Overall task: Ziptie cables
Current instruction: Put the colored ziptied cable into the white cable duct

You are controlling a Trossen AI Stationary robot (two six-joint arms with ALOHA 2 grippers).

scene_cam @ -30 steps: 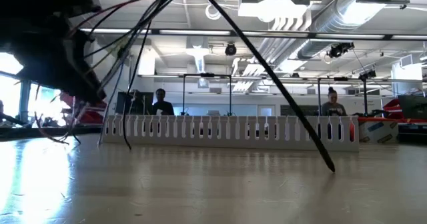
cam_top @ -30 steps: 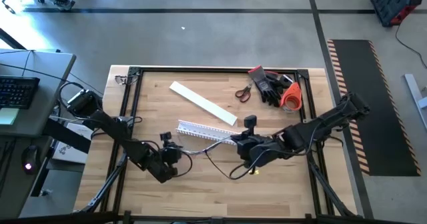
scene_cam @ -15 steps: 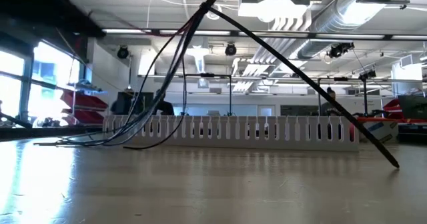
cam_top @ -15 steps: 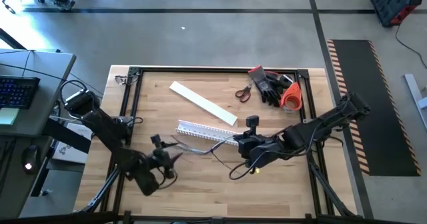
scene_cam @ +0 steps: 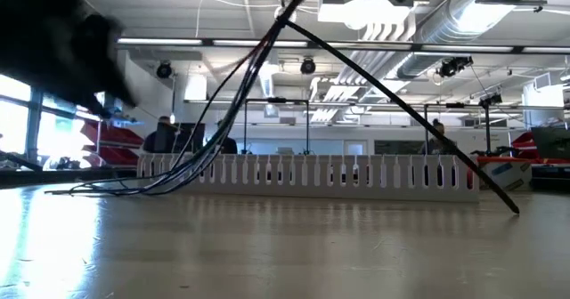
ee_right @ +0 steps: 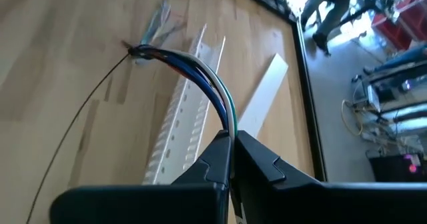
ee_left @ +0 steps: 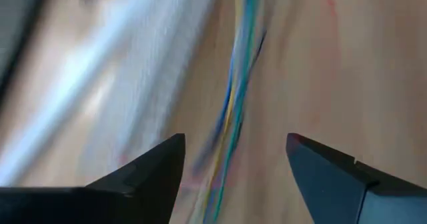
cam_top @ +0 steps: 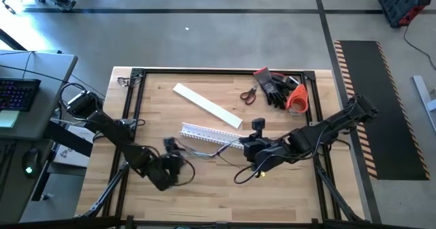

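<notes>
The cables (cam_top: pixel 204 149), a loose bundle of thin flexible wires in dark, blue, green and pale colours, lie across the middle of the wooden table (cam_top: pixel 204 195), their long axis running roughly between the two arms and just in front of the white slotted plastic channel (cam_top: pixel 208 131). One end is clamped in the right gripper (ee_right: pixel 231 159), whose dark fingers are clenched on the strands so that they arch up and fall toward the table. The free end trails toward the left gripper (ee_left: pixel 233 159), whose fingers stand spread and hold nothing; the wires run lengthwise through the gap ahead of them. The left gripper is nearer that loose end. Bare wood lies toward the near edge, giving room, while the slotted channel and a flat white plastic cover strip (cam_top: pixel 206 105) bound the far side.
</notes>
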